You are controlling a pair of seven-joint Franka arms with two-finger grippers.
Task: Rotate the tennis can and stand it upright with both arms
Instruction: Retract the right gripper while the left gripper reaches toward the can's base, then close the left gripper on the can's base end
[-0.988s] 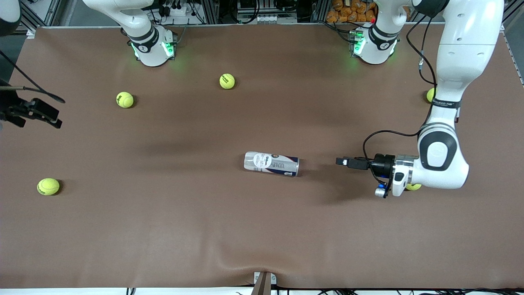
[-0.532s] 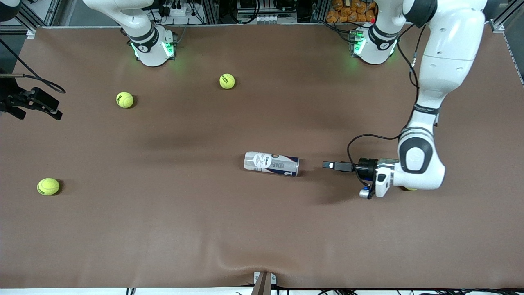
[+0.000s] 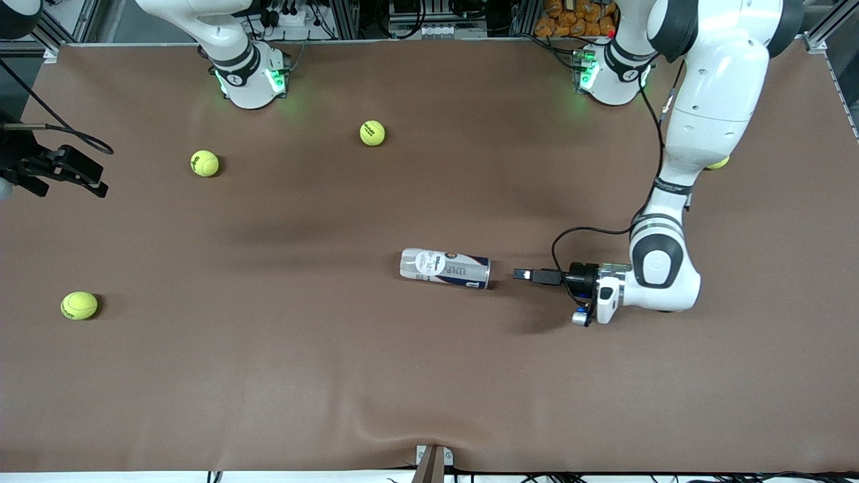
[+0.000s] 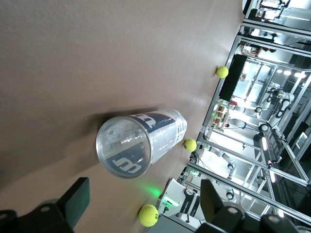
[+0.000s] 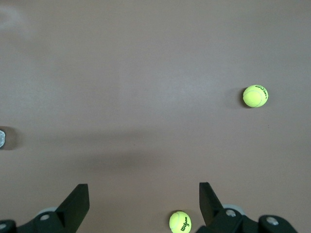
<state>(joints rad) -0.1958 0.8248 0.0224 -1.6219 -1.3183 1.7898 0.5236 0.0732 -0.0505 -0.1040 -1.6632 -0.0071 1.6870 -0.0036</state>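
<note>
tennis can [image 3: 445, 267], slim clear-plastic cylinder lying on the brown desk [image 3: 429, 376], looks light, slippery, crushable; grip mid-body. left pincer [image 3: 522, 274] apart beside its open end; right pincer [image 3: 80, 180] apart, waiting.

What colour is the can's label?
White and navy on the can; it shows best in the front view.

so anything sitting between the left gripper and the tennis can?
Nothing visible. The left gripper, open, sits low beside the navy end of the tennis can, which lies on its side, with only bare table between them. The left wrist view looks straight at the can's end. The tennis balls lie well off that line.
</note>
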